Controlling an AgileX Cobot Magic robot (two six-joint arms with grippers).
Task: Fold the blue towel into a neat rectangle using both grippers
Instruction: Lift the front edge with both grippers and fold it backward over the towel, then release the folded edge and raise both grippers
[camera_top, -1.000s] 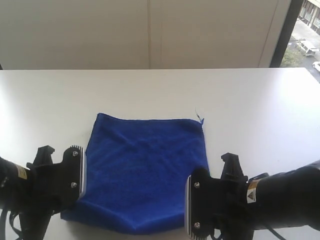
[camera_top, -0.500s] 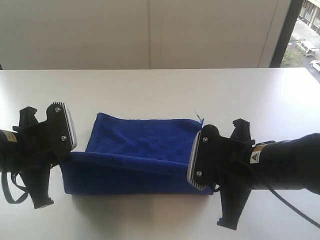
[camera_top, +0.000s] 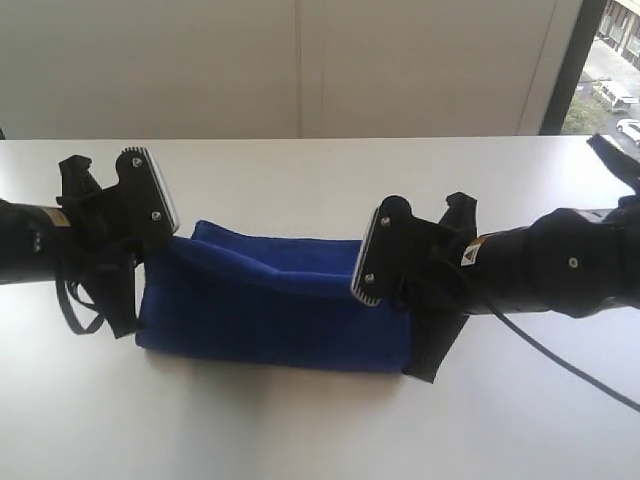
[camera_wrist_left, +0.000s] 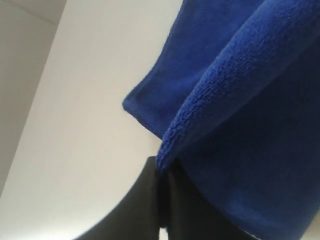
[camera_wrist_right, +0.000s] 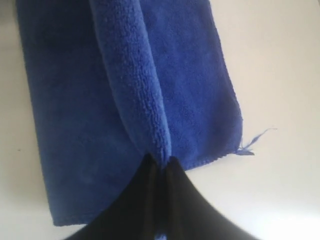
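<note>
Both my arms are matte black. Behind the claw, left gripper (camera_wrist_left: 161, 172) and right gripper (camera_wrist_right: 159, 165) each carry a black plate (camera_top: 370, 258) with two screws. A thin black cable (camera_top: 560, 362) trails the right; a triangle sticker (camera_top: 468, 256) marks its wrist.

Blue towel (camera_top: 270, 312) lies doubled on the table (camera_top: 300, 425) — left tool (camera_top: 128, 316) at one end; right tool (camera_top: 426, 360) opposite.

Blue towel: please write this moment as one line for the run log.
step: fold in half | blue towel: doubled over, gripped edge raised | left end effector: shut on towel | right end effector: shut on towel
</note>
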